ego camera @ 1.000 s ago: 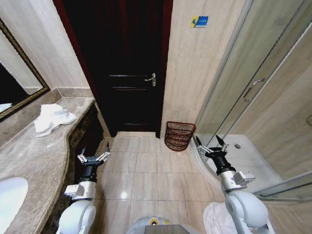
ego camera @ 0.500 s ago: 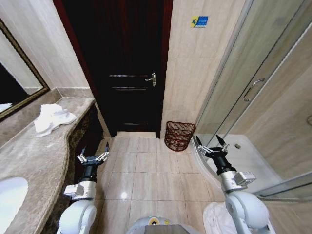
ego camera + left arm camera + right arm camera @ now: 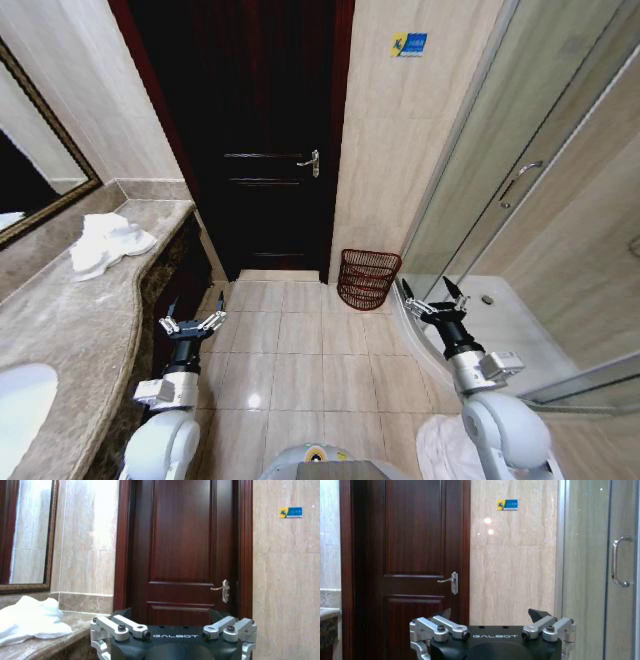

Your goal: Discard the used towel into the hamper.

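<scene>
In a tiled bathroom, the dark wooden door (image 3: 262,140) stands shut straight ahead, with a marble counter (image 3: 75,330) running along the robot's left and a glass shower enclosure (image 3: 540,170) on its right. The hamper (image 3: 368,278) sits on the floor against the wall just right of the door, well apart from the white towel (image 3: 106,243), which lies crumpled on the far end of the counter near the mirror (image 3: 35,170). Nothing is picked up yet, so the step in hand looks like reaching the towel; doing it well would mean bringing the left arm over the counter and pinching a thick fold — not a loose corner — so the cloth lifts whole. The 2 arms hang low before the base: the left gripper (image 3: 192,326) beside the counter's edge and the right gripper (image 3: 433,300) near the shower sill, both with fingers spread wide, holding and touching nothing.
</scene>
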